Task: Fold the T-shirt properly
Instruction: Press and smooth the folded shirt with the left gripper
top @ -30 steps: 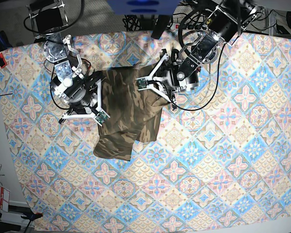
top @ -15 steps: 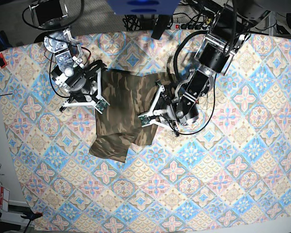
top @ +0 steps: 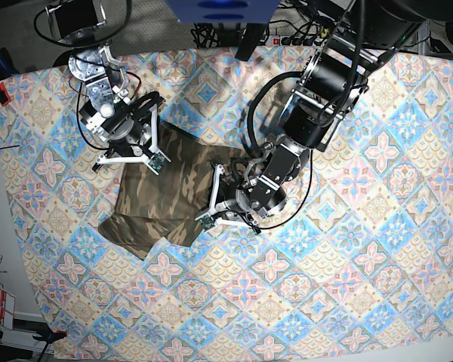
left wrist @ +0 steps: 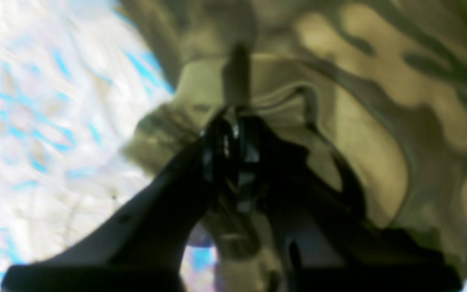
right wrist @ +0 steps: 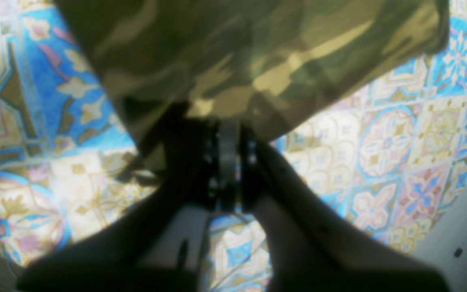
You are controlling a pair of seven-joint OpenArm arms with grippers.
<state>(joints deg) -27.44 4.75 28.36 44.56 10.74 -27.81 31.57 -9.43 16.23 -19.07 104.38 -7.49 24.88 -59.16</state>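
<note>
Item: shirt, camouflage in olive, brown and tan, lying on the patterned cloth between and beneath the two arms. Its upper part is partly hidden by both; its far extent is cut off in the wrist views.

Item: left end effector, closed nearly together on a bunched fold of the shirt. The tips are dark and blurred, sunk among folds; the exact grip line is hard to make out.

Item: right end effector, shut, at the shirt's edge. Blur and shadow cover the tips; whether fabric is pinched between them, cannot tell.

Item: grey area, lower right corner of the right wrist view, cropped, unidentified.
</note>
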